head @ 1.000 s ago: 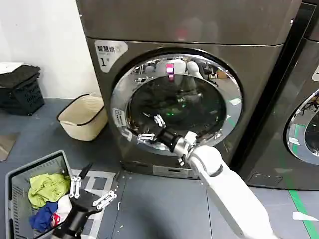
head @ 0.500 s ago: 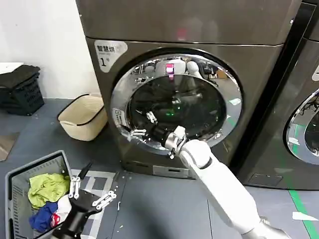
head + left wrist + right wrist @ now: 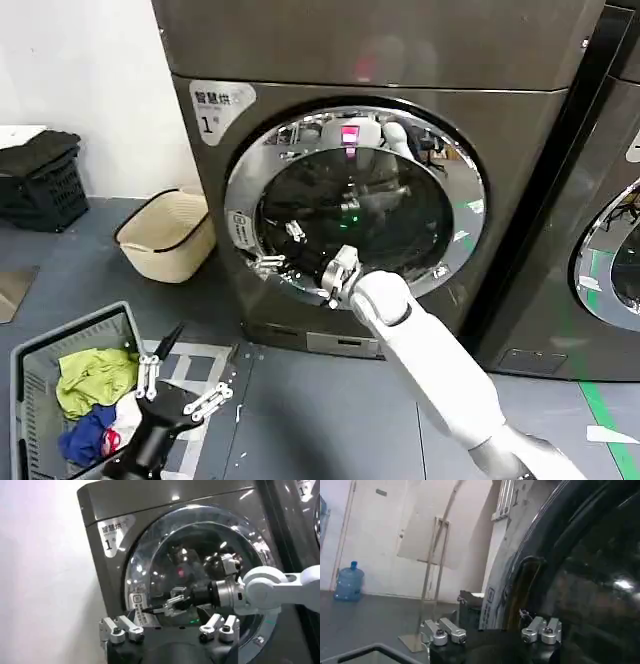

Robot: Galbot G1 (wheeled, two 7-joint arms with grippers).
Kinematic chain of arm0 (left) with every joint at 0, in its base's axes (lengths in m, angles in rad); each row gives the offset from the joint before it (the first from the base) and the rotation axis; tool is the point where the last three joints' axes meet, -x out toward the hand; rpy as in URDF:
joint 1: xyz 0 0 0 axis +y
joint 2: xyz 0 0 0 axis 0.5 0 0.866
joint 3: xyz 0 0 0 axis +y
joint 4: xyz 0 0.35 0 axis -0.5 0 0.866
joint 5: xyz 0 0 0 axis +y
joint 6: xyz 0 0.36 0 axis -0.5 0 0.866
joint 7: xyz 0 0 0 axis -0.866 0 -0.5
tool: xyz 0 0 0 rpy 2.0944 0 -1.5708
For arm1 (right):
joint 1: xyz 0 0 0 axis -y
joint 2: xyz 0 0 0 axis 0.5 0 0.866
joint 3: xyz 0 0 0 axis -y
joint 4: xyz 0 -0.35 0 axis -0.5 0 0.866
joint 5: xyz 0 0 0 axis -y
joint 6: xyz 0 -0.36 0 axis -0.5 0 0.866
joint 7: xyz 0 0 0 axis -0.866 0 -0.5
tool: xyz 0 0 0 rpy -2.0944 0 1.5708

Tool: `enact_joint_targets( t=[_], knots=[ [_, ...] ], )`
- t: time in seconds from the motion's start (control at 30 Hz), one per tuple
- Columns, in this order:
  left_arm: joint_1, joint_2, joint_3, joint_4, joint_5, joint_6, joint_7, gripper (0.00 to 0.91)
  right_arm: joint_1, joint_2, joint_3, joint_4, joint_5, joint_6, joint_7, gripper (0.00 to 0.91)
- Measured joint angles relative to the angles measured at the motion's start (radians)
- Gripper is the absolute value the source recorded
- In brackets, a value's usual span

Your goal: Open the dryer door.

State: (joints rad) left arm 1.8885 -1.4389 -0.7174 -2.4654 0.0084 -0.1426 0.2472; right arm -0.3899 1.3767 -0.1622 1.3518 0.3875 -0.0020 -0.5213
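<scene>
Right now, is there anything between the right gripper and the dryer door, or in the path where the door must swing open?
Nothing visible separates them: the right gripper is already at the lower left of the dryer door. The right arm itself stands before the door, in its swing path.

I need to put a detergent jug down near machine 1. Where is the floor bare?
Bare grey floor lies between the beige basket and the grey laundry bin. It is crowded before the dryer door, where the right gripper reaches, and by the bin, where the left gripper hangs.
</scene>
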Motion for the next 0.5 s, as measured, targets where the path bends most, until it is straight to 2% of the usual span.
enact_joint_targets(
  t=[0.4,0.5],
  knots=[
    [-0.001,0.002,-0.02,0.006,-0.001,0.0,0.001,0.907,0.014,-0.012,-0.021,0.007,0.012,0.045,-0.095,0.907],
    [-0.004,0.005,-0.032,0.015,0.006,0.001,0.001,0.907,0.01,-0.022,-0.027,0.02,0.036,0.061,-0.108,0.907]
  ],
)
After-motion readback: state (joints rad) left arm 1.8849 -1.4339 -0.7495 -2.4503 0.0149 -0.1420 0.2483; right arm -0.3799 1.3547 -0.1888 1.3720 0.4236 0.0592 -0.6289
